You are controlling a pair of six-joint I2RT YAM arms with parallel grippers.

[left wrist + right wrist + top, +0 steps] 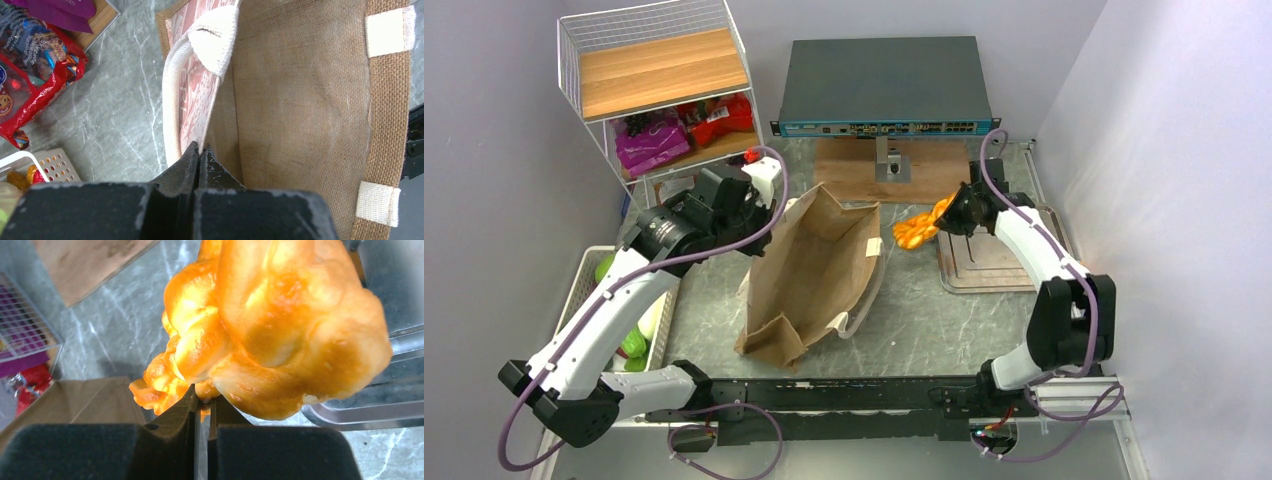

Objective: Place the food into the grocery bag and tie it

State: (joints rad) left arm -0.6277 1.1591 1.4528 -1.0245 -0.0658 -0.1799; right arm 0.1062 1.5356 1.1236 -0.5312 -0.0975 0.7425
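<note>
Packing looks barely begun: right hand is clamped on orange food, just beside the bag mid-surface; left hand is together at its rim; loading and tying remain

Coarse woven tan grocery bag, glossy golden-orange food piece, dull metal tray, shiny red packet

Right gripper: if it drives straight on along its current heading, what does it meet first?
The right gripper, shut on the glossy orange knobbly food piece, aims at the tan grocery bag with cream handles. Its facing rim probably comes first, but height is unclear from above.
</note>
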